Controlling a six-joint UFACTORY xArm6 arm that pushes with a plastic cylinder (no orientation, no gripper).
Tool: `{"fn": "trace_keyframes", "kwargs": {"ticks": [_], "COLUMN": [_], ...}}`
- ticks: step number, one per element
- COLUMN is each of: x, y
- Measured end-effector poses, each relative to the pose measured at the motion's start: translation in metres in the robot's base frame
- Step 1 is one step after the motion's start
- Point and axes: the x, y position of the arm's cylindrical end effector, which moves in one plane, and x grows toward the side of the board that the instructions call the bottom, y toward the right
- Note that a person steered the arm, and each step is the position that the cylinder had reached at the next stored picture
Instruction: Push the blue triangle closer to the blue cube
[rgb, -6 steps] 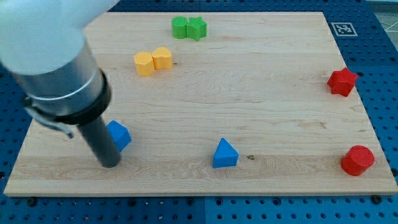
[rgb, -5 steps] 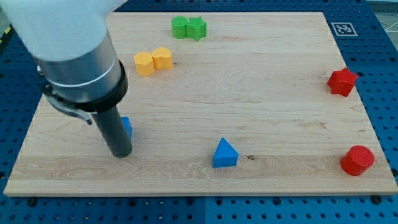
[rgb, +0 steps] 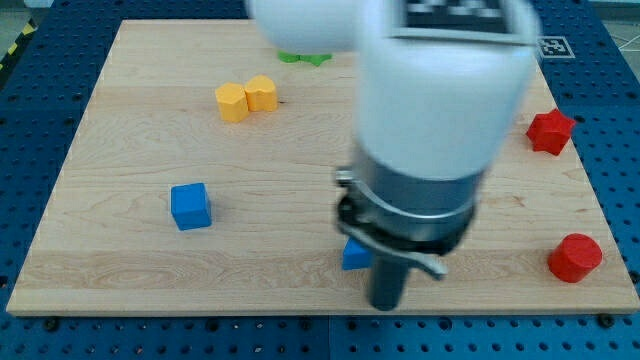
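Observation:
The blue cube (rgb: 190, 206) sits on the wooden board (rgb: 280, 160) at the view's left, lower half. The blue triangle (rgb: 353, 255) is near the view's bottom centre, mostly hidden behind the arm; only its lower left corner shows. My tip (rgb: 388, 303) rests on the board just right of and below the blue triangle, close to the board's bottom edge. The tip looks to be touching or nearly touching the triangle's right side. The cube lies well to the left of the triangle.
Two yellow blocks (rgb: 246, 98) touch each other at the upper left. A green block (rgb: 300, 57) peeks out at the top, mostly hidden by the arm. A red star-like block (rgb: 550, 131) and a red rounded block (rgb: 575, 257) sit at the right edge.
The arm has swept from beside the blue cube at the left to the right side of the blue triangle. The cube is uncovered. The cube has turned and shifted slightly; the other blocks have not visibly shifted.

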Motion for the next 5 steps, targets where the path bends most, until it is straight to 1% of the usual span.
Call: {"fn": "trace_keyframes", "kwargs": {"ticks": [1, 2, 3, 4, 5], "x": [-0.015, -0.034, -0.061, -0.078, -0.075], "y": [0.018, -0.021, -0.078, -0.11, -0.107]}}
